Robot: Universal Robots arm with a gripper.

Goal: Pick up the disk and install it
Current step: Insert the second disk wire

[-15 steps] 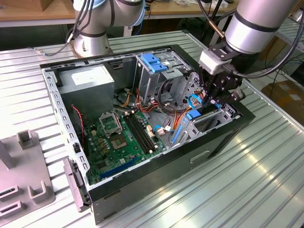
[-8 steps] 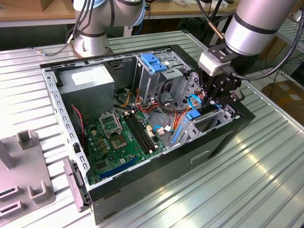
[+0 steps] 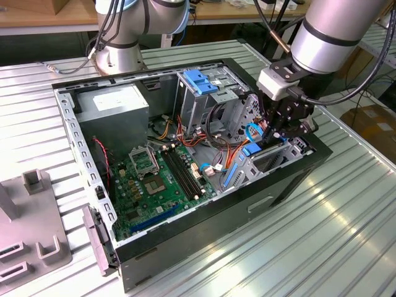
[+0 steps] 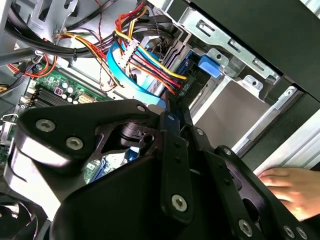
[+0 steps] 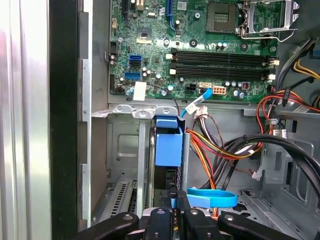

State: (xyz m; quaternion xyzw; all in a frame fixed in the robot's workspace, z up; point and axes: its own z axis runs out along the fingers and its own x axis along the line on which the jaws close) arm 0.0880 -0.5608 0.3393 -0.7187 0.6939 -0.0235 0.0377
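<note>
The disk (image 5: 168, 145) stands on edge in the drive bay at the front corner of the open computer case (image 3: 297, 173), its blue plastic frame facing the first wrist view. From the exterior view its blue frame (image 3: 250, 151) shows low in the bay, on that view's right. My gripper (image 3: 276, 137) reaches down into that bay from above. In the first wrist view my gripper (image 5: 172, 197) has its black fingers drawn close together, pinching the disk's near edge. In the second wrist view the gripper (image 4: 172, 107) points into the bay beside a blue tab (image 4: 209, 66).
Red, yellow and black cables (image 5: 220, 150) and a blue ribbon cable (image 5: 212, 197) crowd the bay's side. The motherboard (image 3: 154, 185), a grey power supply box (image 3: 117, 108) and a metal cage with a blue top (image 3: 201, 83) fill the case. A person's hand (image 4: 290, 185) rests outside the case.
</note>
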